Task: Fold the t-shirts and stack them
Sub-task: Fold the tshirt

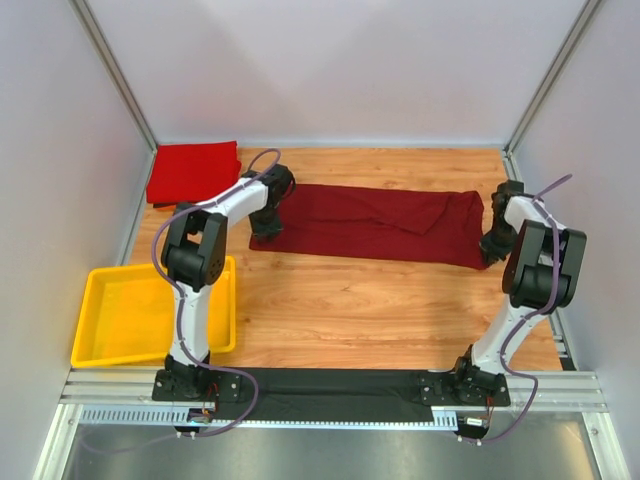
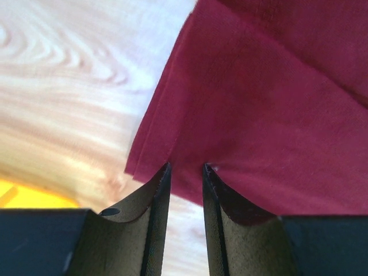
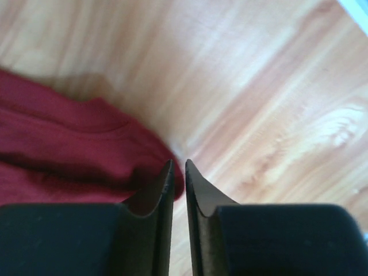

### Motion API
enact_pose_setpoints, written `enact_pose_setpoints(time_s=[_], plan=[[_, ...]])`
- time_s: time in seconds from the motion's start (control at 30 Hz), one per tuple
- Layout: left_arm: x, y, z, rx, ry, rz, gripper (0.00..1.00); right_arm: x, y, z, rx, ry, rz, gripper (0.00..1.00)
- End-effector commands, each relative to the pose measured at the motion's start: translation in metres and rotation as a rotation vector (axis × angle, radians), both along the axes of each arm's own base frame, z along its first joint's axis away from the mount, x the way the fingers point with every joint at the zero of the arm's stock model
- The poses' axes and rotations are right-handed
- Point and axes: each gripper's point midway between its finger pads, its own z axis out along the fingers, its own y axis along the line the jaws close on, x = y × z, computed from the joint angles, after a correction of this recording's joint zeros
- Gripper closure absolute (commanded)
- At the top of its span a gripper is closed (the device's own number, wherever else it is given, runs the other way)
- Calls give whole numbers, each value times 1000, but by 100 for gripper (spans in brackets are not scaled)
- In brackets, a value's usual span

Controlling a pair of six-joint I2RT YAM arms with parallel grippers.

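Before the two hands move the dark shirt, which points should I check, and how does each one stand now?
1. Left hand at the left end of the maroon t-shirt: ok.
2. Left hand grip: not ok. The fingers stand apart, with the cloth edge only at their tips.
3. Right hand at the shirt's right end: ok.
4. Right hand grip: cannot tell. The fingers are nearly together, and cloth shows beside one finger but none between them.
5. Red t-shirt lies folded in the far left corner: ok.
6. Yellow tray apart from both shirts: ok.
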Motion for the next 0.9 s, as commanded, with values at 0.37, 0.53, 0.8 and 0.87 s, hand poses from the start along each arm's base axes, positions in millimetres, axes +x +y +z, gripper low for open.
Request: enact_pose_setpoints(time_s=[0.37,0.53,0.8,0.87], plan=[[-4,7,61,4,-47,-16,59,39,36,71,125,-304,115,61],[9,-11,91,-93,-138,-80,58,77,102,70,303,-435,284,55],[14,-12,138,-170,-232,-162,57,117,156,56,374,-547,398,40],[13,-12,140,-192,-232,-168,57,123,159,48,363,-559,408,38]])
